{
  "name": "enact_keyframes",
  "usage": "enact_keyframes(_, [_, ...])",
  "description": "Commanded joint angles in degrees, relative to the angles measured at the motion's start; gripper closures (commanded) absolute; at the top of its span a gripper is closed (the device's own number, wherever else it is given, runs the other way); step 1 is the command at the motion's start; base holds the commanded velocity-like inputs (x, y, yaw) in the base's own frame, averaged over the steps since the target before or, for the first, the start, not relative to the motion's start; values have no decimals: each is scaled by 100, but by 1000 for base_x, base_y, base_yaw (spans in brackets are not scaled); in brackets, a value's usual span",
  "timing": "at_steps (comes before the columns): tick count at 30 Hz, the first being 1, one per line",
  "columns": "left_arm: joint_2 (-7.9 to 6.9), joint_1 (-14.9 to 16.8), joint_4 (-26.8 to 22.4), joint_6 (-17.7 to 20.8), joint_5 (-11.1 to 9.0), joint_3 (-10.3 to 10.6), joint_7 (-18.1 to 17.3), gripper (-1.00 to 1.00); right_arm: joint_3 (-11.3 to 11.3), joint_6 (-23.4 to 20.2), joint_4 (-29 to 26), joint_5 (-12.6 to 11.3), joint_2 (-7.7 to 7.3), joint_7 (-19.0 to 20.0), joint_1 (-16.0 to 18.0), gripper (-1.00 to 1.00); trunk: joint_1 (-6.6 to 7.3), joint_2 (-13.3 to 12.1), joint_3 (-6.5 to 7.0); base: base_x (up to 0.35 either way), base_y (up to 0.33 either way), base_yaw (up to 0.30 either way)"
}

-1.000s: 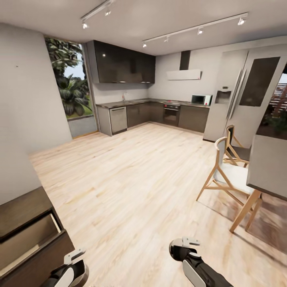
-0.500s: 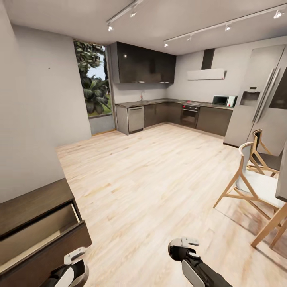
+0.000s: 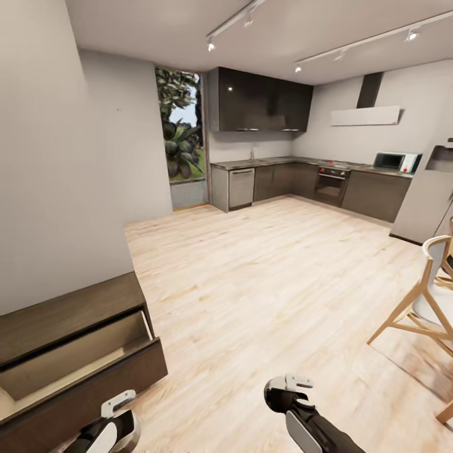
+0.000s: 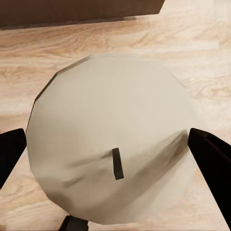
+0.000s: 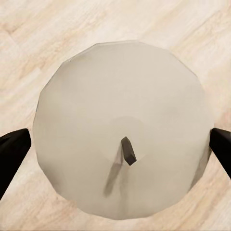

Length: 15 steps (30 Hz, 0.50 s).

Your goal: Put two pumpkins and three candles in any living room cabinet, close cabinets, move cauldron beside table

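A cream candle [image 4: 115, 110] with a dark wick sits between the black fingers [image 4: 211, 159] of my left gripper [image 4: 111, 156], which is shut on it above the wood floor. My right gripper [image 5: 115, 151] is shut on a second cream candle [image 5: 120, 96] in the same way. In the head view both wrists hang low at the near edge, the left [image 3: 116, 418] and the right [image 3: 286, 390]. The dark-brown cabinet [image 3: 69, 314] stands at the lower left against the wall with its top drawer [image 3: 75, 358] pulled open, pale inside. Its dark edge [image 4: 77, 9] is close to the left gripper.
Light wood floor [image 3: 270, 270] stretches ahead to a grey kitchen [image 3: 302, 179] along the far wall. A wooden chair [image 3: 428, 296] stands at the right edge. A grey wall [image 3: 56, 189] runs behind the cabinet, with a tall window [image 3: 182, 135] beyond it.
The whole head view has swung to the left: the cabinet and its open drawer show more and the chairs have slid toward the right edge. Both arms keep their pose.
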<state>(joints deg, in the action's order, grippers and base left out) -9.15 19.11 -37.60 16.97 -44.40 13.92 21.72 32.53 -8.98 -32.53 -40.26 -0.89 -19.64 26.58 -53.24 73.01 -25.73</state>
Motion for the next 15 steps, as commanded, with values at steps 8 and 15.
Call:
enact_keyframes(8, [-8,6,-10,8,-36,41,52,100,43,-29,-17,-16,13,-50,5,100,0,4,-6,0,0,289])
enact_keyframes(15, [-9,5,-10,8,-34,41,52,100,43,-28,-17,-15,26,-49,5,100,0,4,-6,0,0,289])
